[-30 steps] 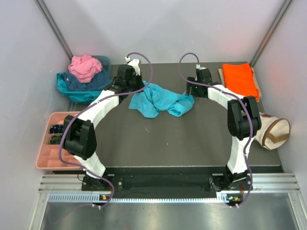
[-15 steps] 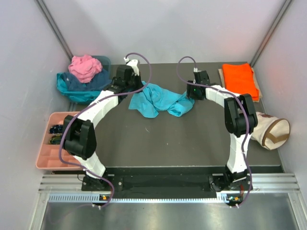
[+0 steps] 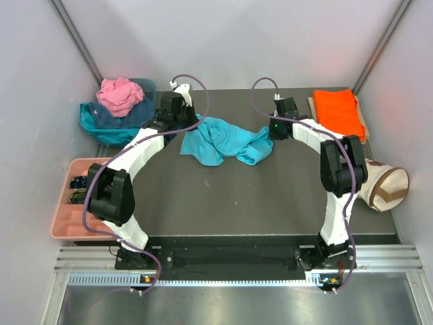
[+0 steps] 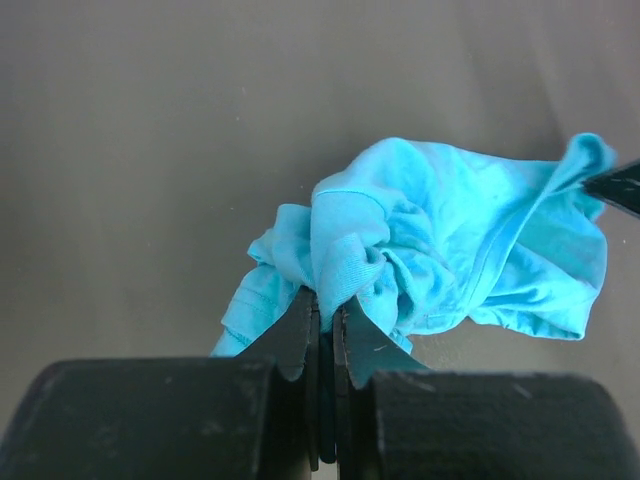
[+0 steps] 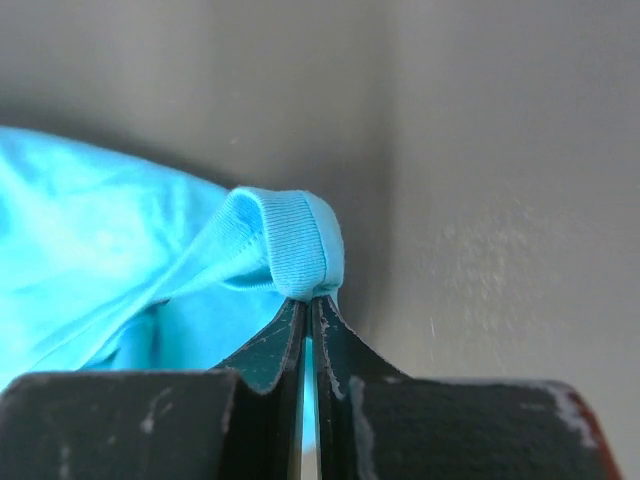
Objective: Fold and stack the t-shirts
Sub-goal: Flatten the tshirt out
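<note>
Step in hand: spreading the turquoise t-shirt (image 3: 226,141), bunched at centre frame in the overhead view. The left gripper (image 4: 325,305) is pinched shut on its left folds, and the right gripper (image 5: 310,305) is clamped on a ribbed hem at its right end. Next move, in my judgement: draw the ends apart and lay the shirt flat. Open table (image 3: 223,196) lies below. The folded orange shirt (image 3: 338,112) at upper right and the unfolded pile (image 3: 118,108) at upper left bound the sides.

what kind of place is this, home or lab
Probably a robot test cell, not a home: plain white panel walls box in a dark grey tabletop, and two white-and-black robot arms are bolted to a ribbed metal rail at its near edge.
</note>
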You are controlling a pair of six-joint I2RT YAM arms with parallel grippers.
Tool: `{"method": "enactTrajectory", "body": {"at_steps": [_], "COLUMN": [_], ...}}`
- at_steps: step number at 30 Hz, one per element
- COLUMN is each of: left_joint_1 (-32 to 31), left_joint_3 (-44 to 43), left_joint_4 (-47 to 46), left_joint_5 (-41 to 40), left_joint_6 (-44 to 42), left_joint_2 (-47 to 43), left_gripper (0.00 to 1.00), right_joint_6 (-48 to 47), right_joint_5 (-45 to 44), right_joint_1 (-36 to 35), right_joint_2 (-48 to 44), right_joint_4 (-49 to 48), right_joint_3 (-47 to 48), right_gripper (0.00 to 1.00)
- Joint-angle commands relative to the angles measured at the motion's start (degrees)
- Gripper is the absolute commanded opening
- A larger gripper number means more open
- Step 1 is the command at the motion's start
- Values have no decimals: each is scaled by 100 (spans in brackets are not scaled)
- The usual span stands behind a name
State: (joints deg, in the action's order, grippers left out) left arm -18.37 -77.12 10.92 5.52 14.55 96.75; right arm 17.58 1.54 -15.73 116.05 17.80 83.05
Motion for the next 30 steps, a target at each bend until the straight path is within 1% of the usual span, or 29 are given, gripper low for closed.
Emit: {"method": "enactTrajectory", "body": {"at_steps": [1, 4, 6, 7, 14, 19, 20, 25, 30], "left_joint_1": [79, 88, 88, 97, 114, 123, 123, 141, 141], "left_joint_3": [13, 13, 13, -4, -92, -206, -224, -382, -444], "left_joint_4": [-301, -274, -248, -222, -64, 182, 217, 551, 955], "left_joint_5": [-25, -33, -60, -60, -165, -499, -691, -1000, -869], "left_joint_6": [31, 40, 31, 31, -13, -180, -215, -443, -470], "left_joint_2": [-481, -569, -631, -657, -1035, -1518, -1649, -1958, -2274], "left_gripper": [0, 0, 0, 0, 0, 0, 0, 0, 0], "right_joint_6": [-53, -45, -10, -1, 87, 17, -35, -132, -62], "right_joint_5": [-49, -136, -373, -496, -1103, -1611, -1700, -2359, -2334], "right_joint_1": [-9, -1, -18, -10, -9, -9, -1, -9, -9], "right_joint_2": [-1434, -2181, -2463, -2751, -3877, -4441, -4625, -5004, -5399], "right_joint_4": [4, 65, 162, 223, 259, 390, 425, 654, 856], "right_joint_3": [-95, -245, -236, -227, -394, -499, -526, -587, -641], "right_gripper": [0, 0, 0, 0, 0, 0, 0, 0, 0]}}
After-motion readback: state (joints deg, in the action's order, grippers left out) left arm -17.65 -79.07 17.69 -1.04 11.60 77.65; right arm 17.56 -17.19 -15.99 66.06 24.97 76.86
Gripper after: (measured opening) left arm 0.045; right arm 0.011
